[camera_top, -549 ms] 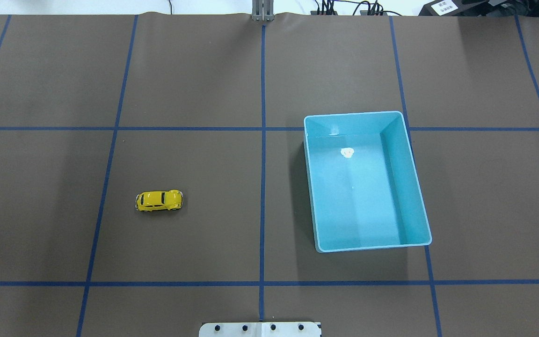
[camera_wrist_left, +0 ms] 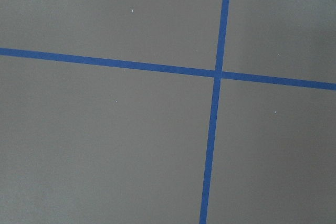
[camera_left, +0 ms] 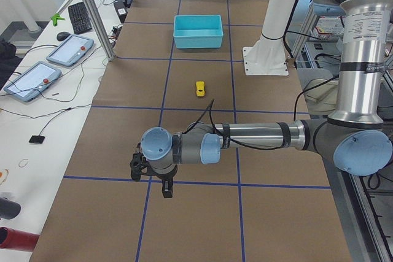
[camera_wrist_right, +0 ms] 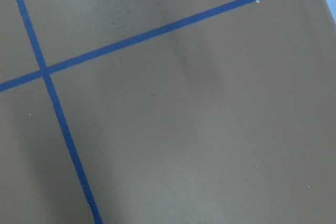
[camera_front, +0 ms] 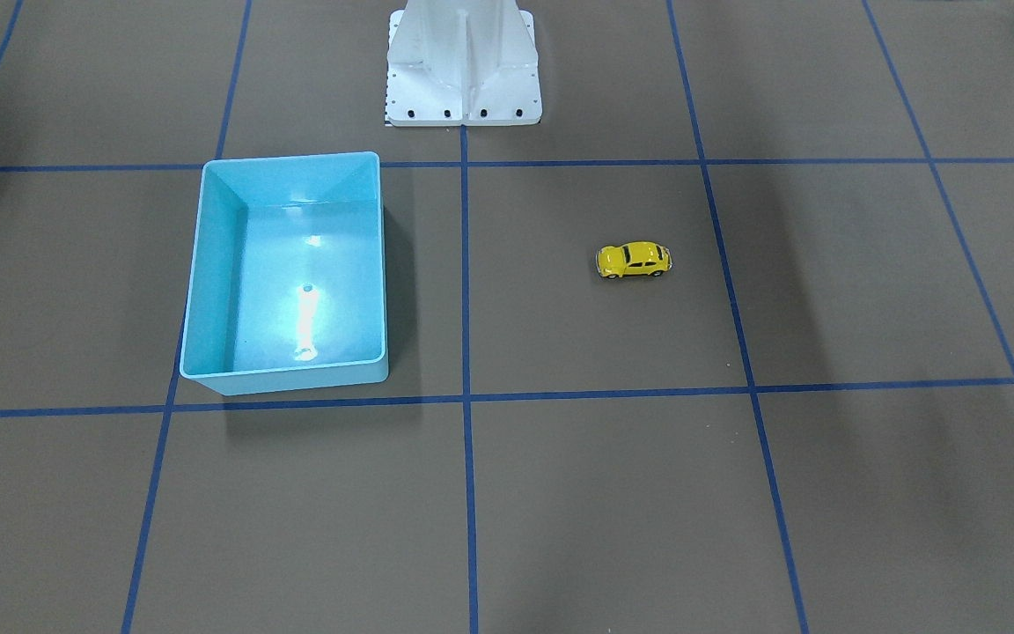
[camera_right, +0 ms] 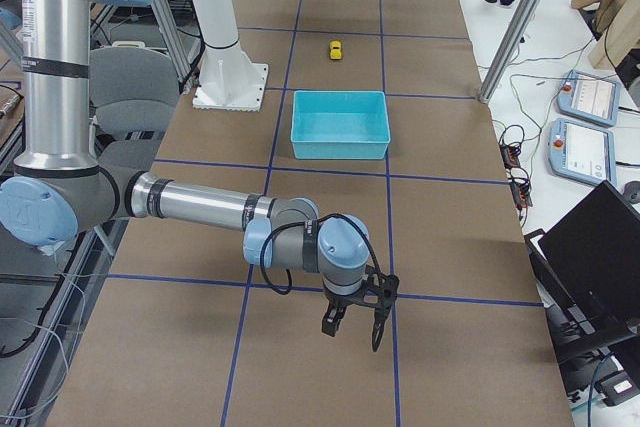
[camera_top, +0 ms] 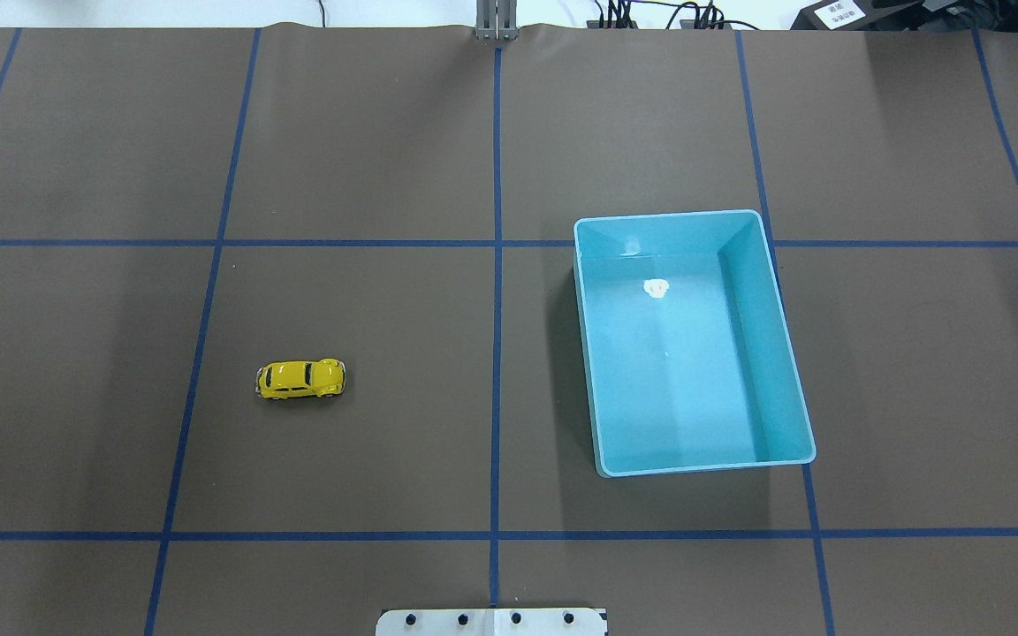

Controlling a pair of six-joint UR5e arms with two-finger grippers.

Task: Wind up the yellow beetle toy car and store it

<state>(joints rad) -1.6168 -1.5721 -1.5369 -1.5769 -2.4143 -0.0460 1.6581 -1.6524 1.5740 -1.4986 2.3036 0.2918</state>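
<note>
Left gripper (camera_left: pixel 152 182) and right gripper (camera_right: pixel 352 335) both hang over bare mat, and both are spread wide open. Yellow beetle toy car (camera_top: pixel 300 379) sits on its wheels, well apart from the light blue bin (camera_top: pixel 668 215). Best bet imo: the left one drops low and squeezes across the car's doors.

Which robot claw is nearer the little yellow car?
The left gripper: only bare table separates it from the yellow beetle toy car; the right gripper has the blue bin between.

One yellow beetle toy car (camera_top: pixel 300 380), one blue bin (camera_top: pixel 650 231), two arms (camera_left: pixel 258 136) (camera_right: pixel 200 209).
</note>
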